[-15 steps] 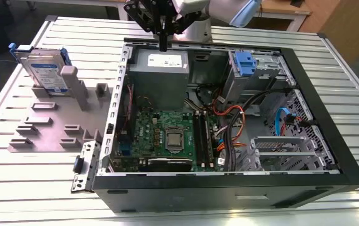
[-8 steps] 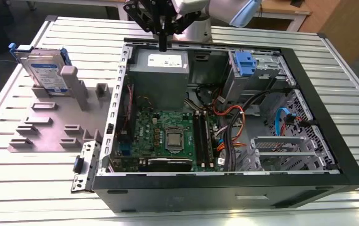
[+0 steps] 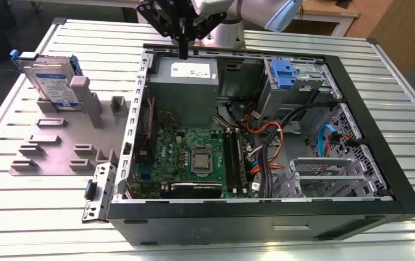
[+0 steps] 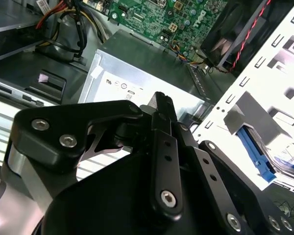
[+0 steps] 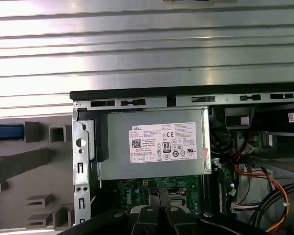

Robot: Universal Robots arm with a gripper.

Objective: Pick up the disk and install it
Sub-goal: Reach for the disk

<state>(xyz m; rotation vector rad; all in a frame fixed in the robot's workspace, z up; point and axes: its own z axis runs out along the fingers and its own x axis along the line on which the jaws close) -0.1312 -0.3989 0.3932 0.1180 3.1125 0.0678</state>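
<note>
Exterior view: gripper (image 3: 184,53) closed, empty, above power supply (image 3: 185,76); disk (image 3: 50,81) upright in holder (image 3: 62,142) at gripper's nine o'clock.

exterior view: high, oblique, whole computer case (image 3: 251,217); in both wrist views: close above shared power supply (image 5: 154,147) (image 4: 137,83)

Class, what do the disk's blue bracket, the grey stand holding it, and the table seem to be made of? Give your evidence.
Blue bracket on the disk: probably plastic, evenly coloured and matte. Grey stand: likely moulded plastic, dull uniform grey with blocky ribs. Table: apparently aluminium, pale slats with soft sheen.
</note>
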